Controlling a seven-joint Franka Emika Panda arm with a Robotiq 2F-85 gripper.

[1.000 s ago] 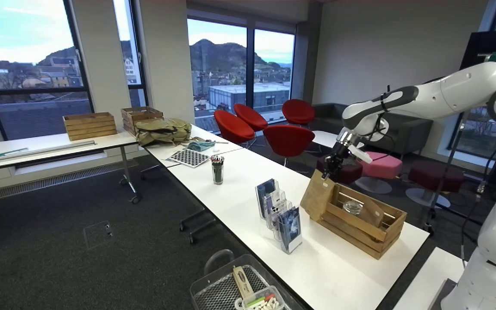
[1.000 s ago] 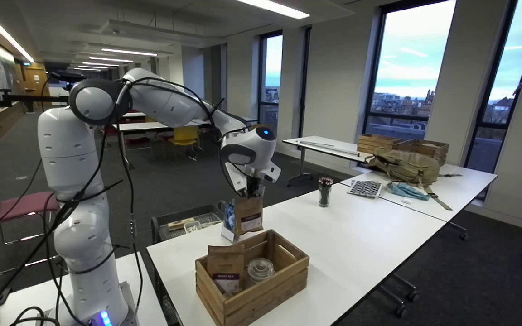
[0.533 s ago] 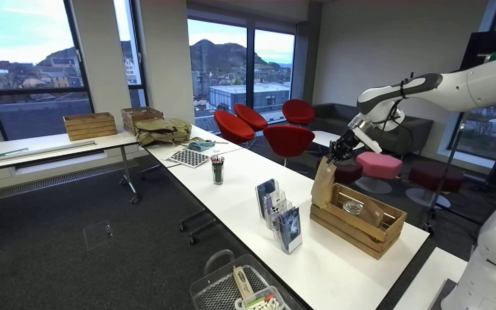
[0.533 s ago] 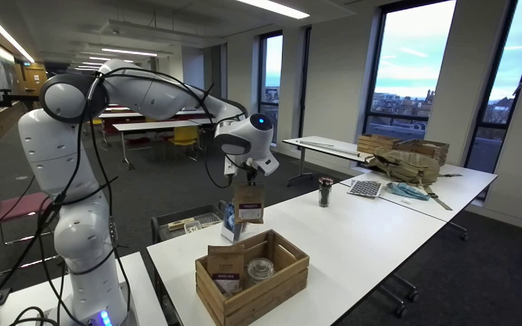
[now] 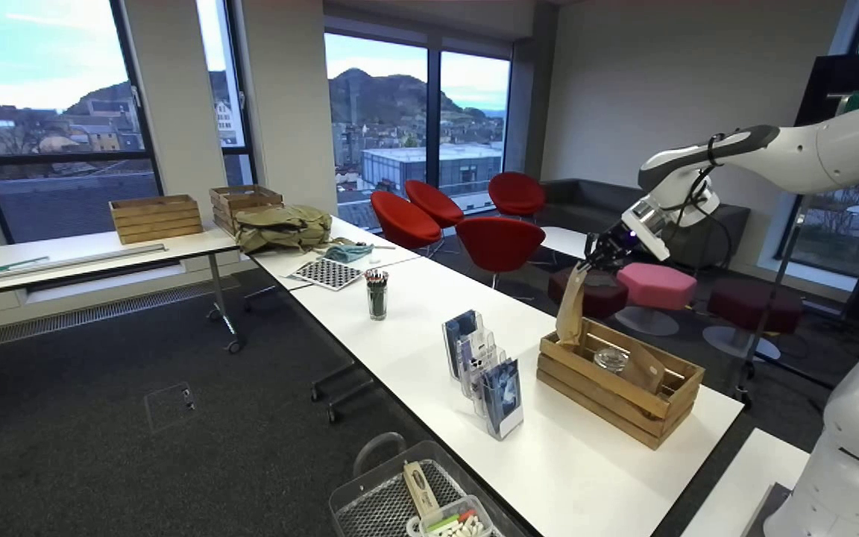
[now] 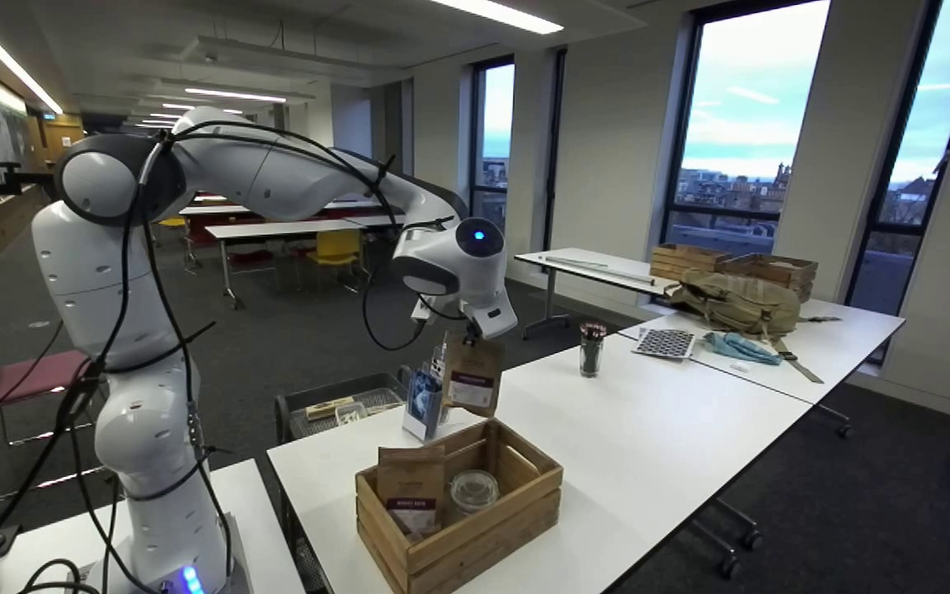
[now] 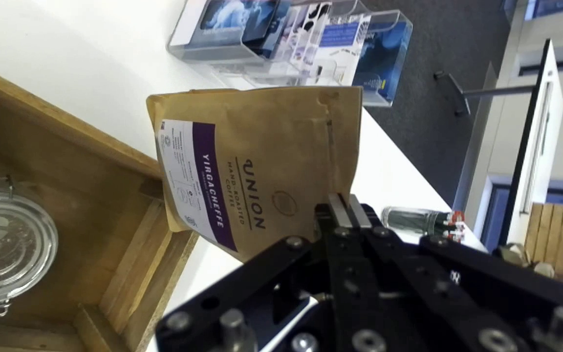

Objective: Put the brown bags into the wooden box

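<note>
My gripper (image 7: 349, 208) is shut on the top edge of a brown bag (image 7: 271, 161) with a purple and white label. The bag hangs tilted at one end of the wooden box (image 5: 612, 403), its lower edge near the rim. I cannot tell if it is over the opening. In an exterior view the held bag (image 5: 570, 309) shows nearly edge-on below the gripper (image 5: 584, 265); its label faces the camera in an exterior view (image 6: 473, 379). A second brown bag (image 6: 411, 483) leans inside the box at the opposite end, beside a glass jar (image 6: 475, 491).
Clear leaflet holders (image 5: 504, 399) stand on the white table close to the box and the held bag. A glass of pencils (image 5: 376, 294) stands farther along. A checkered board (image 5: 327, 274), a green backpack (image 5: 284, 226) and more crates lie beyond. A mesh trolley (image 5: 377, 500) adjoins the table.
The gripper has carried the bag up and across toward the end of the box. The bag has turned, from broadside to nearly edge-on in an exterior view. The box and its contents have not moved.
</note>
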